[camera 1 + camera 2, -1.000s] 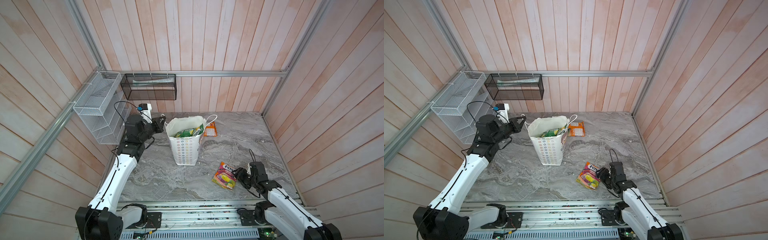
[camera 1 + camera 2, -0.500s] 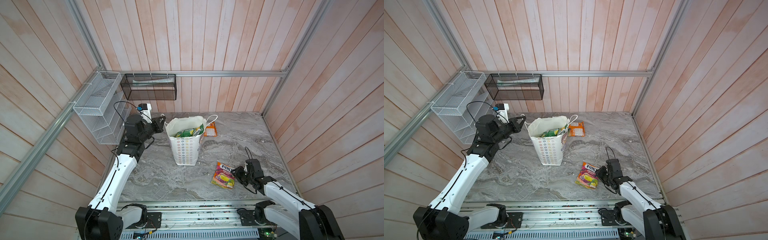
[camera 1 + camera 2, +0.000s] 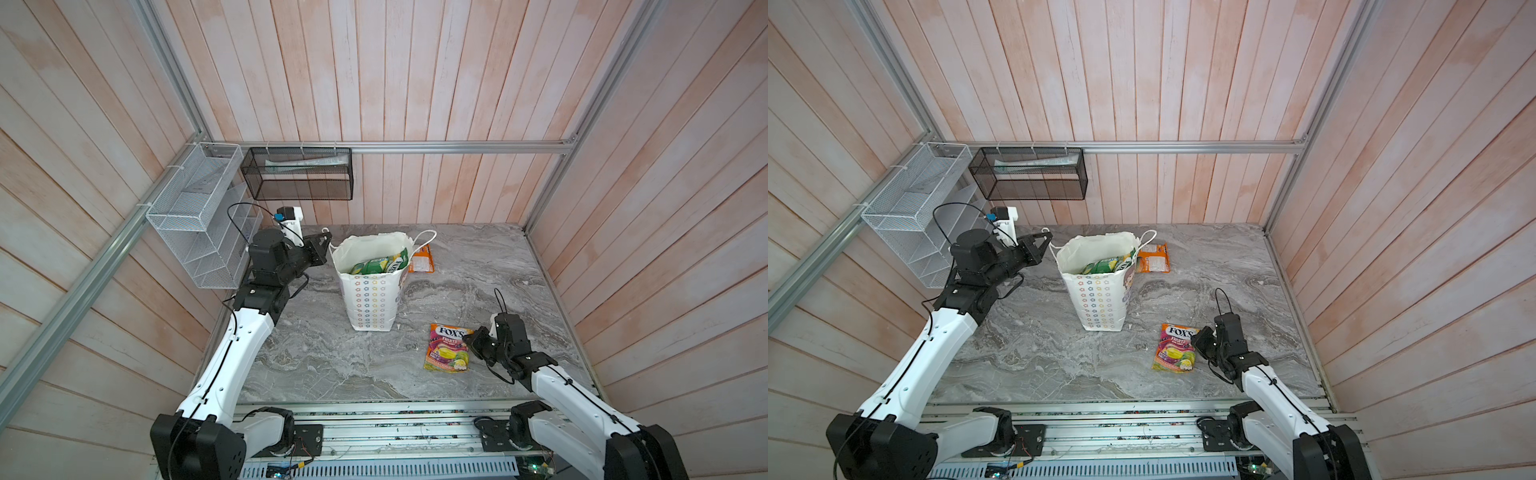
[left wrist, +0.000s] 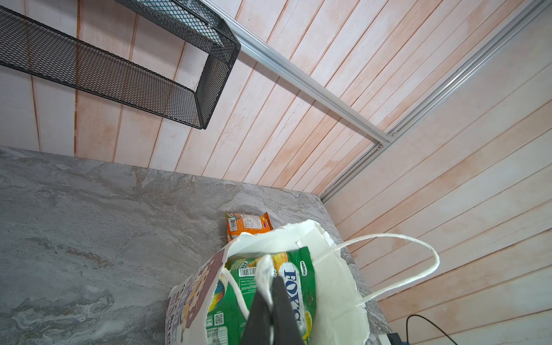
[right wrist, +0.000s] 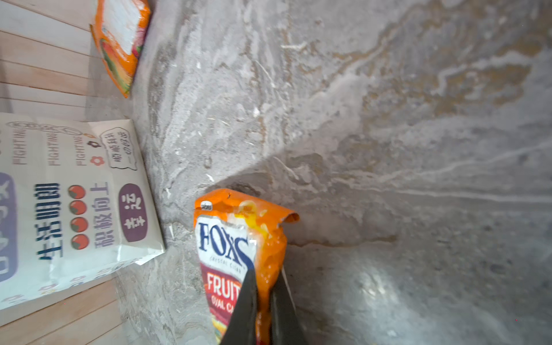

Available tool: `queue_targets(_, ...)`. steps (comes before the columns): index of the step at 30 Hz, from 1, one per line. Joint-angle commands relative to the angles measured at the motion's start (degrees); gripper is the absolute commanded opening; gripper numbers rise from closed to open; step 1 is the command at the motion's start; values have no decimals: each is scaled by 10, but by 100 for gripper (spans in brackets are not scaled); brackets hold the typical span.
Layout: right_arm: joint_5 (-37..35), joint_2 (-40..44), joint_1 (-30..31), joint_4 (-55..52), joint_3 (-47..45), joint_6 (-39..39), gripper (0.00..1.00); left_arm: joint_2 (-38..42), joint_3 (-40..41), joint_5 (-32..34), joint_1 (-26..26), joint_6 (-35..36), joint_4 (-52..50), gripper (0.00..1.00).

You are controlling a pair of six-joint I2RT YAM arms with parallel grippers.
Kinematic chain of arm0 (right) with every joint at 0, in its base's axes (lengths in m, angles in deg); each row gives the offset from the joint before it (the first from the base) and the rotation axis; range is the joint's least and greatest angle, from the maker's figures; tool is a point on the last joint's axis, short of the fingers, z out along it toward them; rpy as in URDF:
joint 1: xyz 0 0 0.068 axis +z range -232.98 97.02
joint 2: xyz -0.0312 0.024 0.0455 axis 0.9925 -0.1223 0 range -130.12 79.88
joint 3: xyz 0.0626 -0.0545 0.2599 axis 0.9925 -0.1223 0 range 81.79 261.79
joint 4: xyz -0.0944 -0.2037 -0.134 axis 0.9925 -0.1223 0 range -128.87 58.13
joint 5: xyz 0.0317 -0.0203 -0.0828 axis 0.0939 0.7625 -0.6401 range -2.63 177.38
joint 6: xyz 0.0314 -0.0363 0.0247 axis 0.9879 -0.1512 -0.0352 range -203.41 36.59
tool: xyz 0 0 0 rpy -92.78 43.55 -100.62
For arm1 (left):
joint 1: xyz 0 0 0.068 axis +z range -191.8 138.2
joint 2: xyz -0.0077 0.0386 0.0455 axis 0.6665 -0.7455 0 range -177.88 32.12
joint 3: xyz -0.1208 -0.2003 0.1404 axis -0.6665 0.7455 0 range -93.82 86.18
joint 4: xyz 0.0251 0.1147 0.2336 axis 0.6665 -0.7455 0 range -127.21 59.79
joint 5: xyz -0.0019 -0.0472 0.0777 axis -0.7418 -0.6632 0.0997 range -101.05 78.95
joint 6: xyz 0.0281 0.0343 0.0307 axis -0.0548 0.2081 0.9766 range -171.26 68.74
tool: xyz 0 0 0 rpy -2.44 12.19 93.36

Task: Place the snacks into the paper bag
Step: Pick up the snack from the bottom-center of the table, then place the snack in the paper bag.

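The white paper bag [image 3: 372, 299] [image 3: 1100, 299] [image 5: 59, 194] stands upright mid-table with green snacks [image 3: 378, 264] [image 3: 1106, 266] [image 4: 239, 298] inside. My left gripper [image 3: 322, 245] [image 3: 1044, 241] [image 4: 265, 268] is shut on the bag's left handle. An orange-pink FOX'S pouch [image 3: 446, 347] [image 3: 1175, 347] [image 5: 227, 239] lies on the marble to the bag's front right. My right gripper [image 3: 467, 340] [image 3: 1198, 336] [image 5: 264, 277] is shut on its right edge, which is pinched up between the jaws. Another orange pouch [image 3: 422, 262] [image 3: 1154, 259] [image 4: 248, 222] [image 5: 119, 38] lies flat behind the bag.
A black mesh basket [image 3: 299, 174] hangs on the back wall and a white wire rack [image 3: 195, 216] on the left wall, close behind my left arm. Wooden walls close in three sides. An aluminium rail [image 3: 374, 415] runs along the table's front edge.
My right gripper has slid a little toward the orange-pink pouch and closed on its edge. The left arm and the bag have not moved.
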Motion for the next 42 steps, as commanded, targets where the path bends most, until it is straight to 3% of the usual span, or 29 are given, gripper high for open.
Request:
queue_targets(1,-11,16,3,-27,65,-34,0,15,4,-14,3,-5,35,0)
queue_targets(9,-82,25,2,-66,241,-112,0,16,3,-17,5,-6,34,0)
queue_targets(14,-141,17,2,4,333,-134,0,23,4,-18,6,-8,37,0)
queue_targets(17,-137,-5,7,67,394,-143,0,23,7,-20,6,-10,40,0)
queue_targets(24,-146,-125,112,120,588,-236,0,18,11,-37,19,-23,52,0)
queue_targets(33,-76,-271,210,132,734,-288,0,16,18,-65,33,-49,72,0)
queue_targets(42,-3,-344,239,142,725,-264,0,14,19,-63,38,-51,71,0)
